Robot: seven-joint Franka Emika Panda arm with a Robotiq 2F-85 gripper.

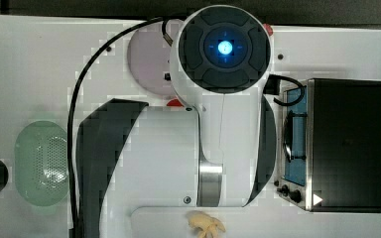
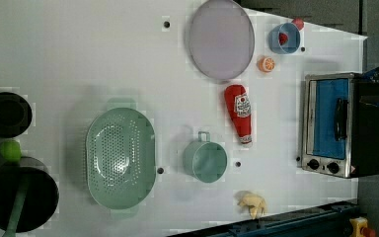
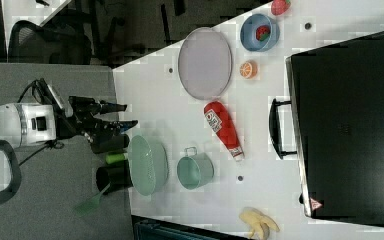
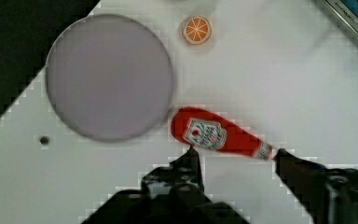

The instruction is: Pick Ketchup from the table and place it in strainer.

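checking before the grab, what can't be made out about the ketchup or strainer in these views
- Top view: the arm covers most of the ketchup; a small red edge shows.
- Top view: the cable runs just beside the strainer's rim.
- Wrist view: the gripper fingers overlap the bottle's lower edge, so its height above it is unclear.
- Right view: strainer seen at an angle, holes blurred.

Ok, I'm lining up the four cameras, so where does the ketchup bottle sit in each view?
Top view: a red sliver of the ketchup beside the arm, below the plate.
Left view: lying mid-table, just below the plate, right of the strainer.
Right view: mid-table, below the plate.
Wrist view: lying beside the plate, bottle at.
Shared landmark: the round greyish-pink plate.
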